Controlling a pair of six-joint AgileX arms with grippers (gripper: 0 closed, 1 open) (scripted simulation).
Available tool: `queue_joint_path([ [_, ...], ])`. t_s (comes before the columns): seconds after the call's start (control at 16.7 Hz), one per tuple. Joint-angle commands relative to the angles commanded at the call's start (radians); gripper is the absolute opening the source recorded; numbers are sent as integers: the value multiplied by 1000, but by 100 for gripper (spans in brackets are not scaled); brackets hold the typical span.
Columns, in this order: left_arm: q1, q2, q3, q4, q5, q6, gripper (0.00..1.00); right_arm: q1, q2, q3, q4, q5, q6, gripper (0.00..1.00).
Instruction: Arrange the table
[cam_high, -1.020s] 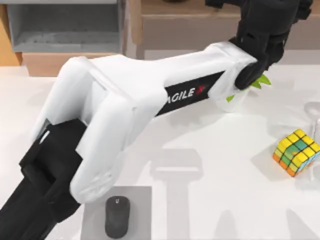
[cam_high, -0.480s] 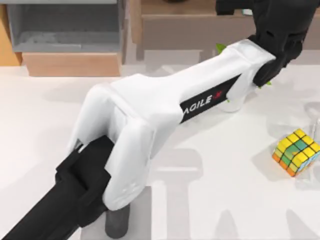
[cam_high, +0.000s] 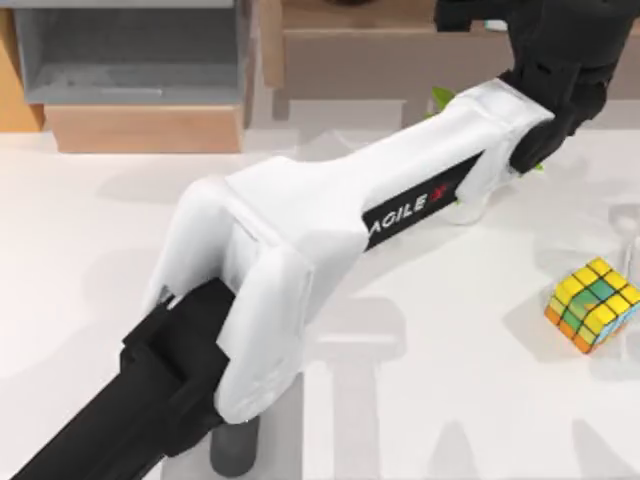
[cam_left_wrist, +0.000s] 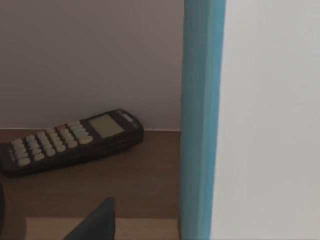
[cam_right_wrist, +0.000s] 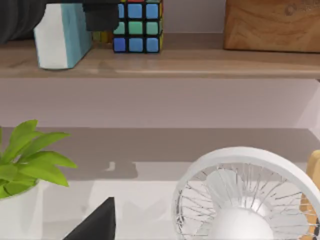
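At 1 o'clock in the top view, the left hand (cam_high: 470, 15) sits at the end of the white and black AgileX left arm, which stretches from 7 o'clock across the broad plain white desk (cam_high: 90, 250) to the light-wood shelf (cam_high: 380, 15) at the back edge. Whether this hand is apart or together I cannot tell. The left wrist view shows a blue and white upright box (cam_left_wrist: 200, 120) very near the camera on the brown shelf board, with a black calculator with pale keys (cam_left_wrist: 70, 140) lying flat beside it. In the right wrist view that blue and white box (cam_right_wrist: 62, 35) stands on the shelf next to a blue-and-green-faced puzzle cube (cam_right_wrist: 137, 25), a dark hand touching the box. Below, a green-leafed plant in a white pot (cam_right_wrist: 22, 160) and a round white wire-grille fan (cam_right_wrist: 245, 195) stand on the desk. A second multicoloured puzzle cube (cam_high: 592, 305) lies at 3 o'clock, and a dark grey computer mouse (cam_high: 235, 450) peeks out under the arm at 6 o'clock. The right hand's state I cannot tell.
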Motion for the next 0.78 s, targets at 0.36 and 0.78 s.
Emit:
queue_joint_path([
  [0.36,15,133,280,-136,16,-1,100,0,0,0,0,0,0,100],
  [0.78,18,151,315,-157,19,-2,92,0,0,0,0,0,0,100],
])
